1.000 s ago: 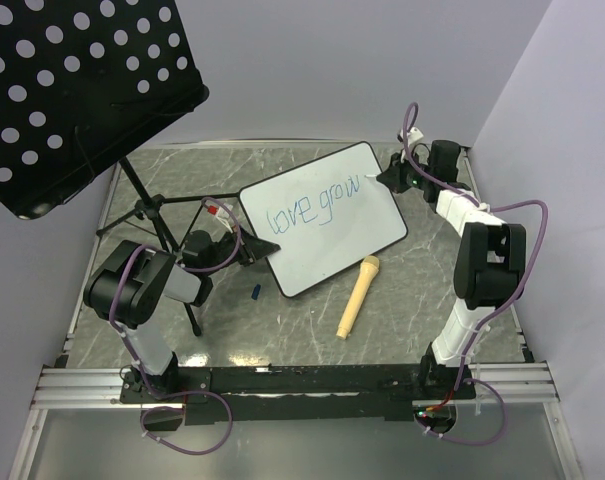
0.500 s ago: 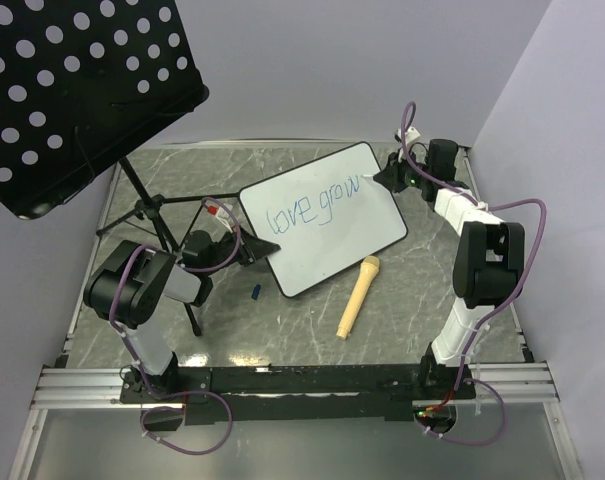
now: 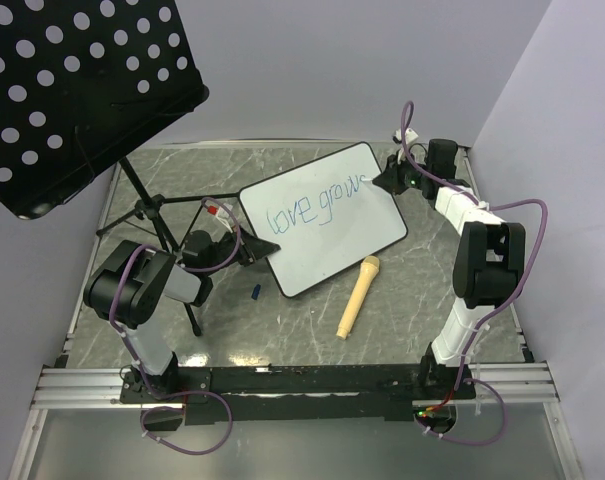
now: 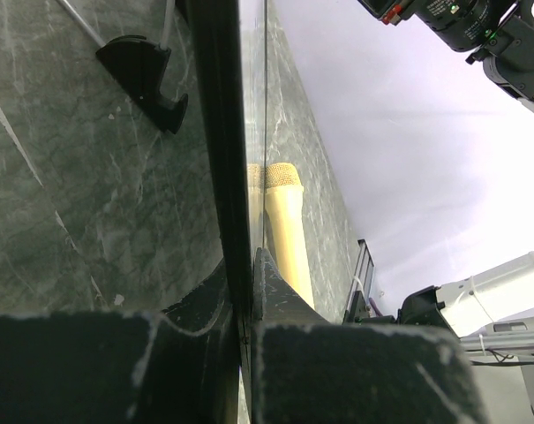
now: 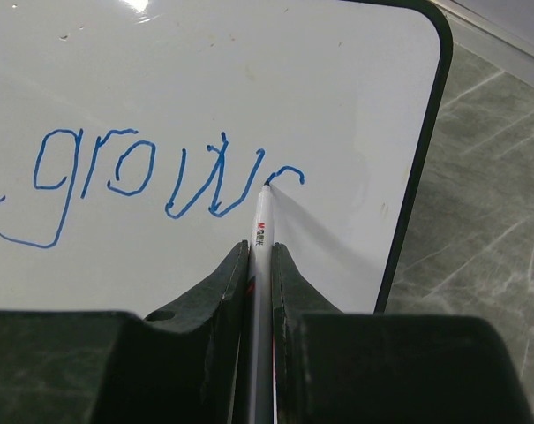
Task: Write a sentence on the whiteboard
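Note:
The whiteboard [image 3: 327, 245] lies tilted at mid-table, with a black rim and rounded corners. My left gripper [image 3: 250, 250] is shut on its left edge; in the left wrist view the board's rim [image 4: 221, 132] runs edge-on between the closed fingers of this gripper [image 4: 247, 265]. The sentence [image 3: 317, 205] reads "love grow" in blue, plus a fresh curved stroke. My right gripper [image 5: 261, 250] is shut on a white marker [image 5: 262, 225], whose tip touches the whiteboard [image 5: 205, 71] at the end of the sentence [image 5: 143, 177]. From above, the right gripper [image 3: 387, 180] sits at the board's far right corner.
A yellowish microphone [image 3: 358, 297] lies just in front of the board, also seen in the left wrist view as the microphone [image 4: 284, 230]. A black perforated music stand [image 3: 72, 90] overhangs the far left, and its tripod legs [image 3: 152, 215] stand by the left arm. A small blue cap [image 3: 255, 292] lies near the board's front corner.
The right gripper has edged left along the board with the marker, adding a new curved stroke after "grow". The left gripper and the board have stayed put.

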You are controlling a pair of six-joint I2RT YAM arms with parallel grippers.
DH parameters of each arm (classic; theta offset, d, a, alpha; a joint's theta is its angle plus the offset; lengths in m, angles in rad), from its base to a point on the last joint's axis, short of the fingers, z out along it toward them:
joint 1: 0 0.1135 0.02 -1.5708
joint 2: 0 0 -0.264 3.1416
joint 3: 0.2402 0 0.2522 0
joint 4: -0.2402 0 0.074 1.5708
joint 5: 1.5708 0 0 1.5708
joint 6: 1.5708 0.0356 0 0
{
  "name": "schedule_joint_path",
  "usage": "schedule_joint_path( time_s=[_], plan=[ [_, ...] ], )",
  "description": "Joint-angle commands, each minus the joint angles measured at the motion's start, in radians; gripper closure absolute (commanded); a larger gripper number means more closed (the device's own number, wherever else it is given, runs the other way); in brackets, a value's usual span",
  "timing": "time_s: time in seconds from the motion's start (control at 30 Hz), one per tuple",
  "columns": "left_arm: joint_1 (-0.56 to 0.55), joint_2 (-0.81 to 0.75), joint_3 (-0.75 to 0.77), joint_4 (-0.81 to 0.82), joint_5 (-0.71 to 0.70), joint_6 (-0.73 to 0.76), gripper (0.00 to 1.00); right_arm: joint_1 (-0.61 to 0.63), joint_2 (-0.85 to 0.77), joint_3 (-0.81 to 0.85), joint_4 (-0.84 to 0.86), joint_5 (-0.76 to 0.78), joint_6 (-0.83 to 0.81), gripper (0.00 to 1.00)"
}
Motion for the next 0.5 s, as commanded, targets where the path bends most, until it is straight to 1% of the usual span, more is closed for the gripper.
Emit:
schedule_joint_path(
  time_s=[0.0,0.47],
  plan=[
    [-0.009,-0.012,0.029,0.236,0.064,0.071,0.99,0.007,0.003,0.042,-0.038,-0.028,-0.042,1.0],
    [-0.009,-0.023,0.029,0.221,0.067,0.08,0.99,-0.008,-0.023,0.022,-0.061,0.002,-0.065,1.0]
  ],
)
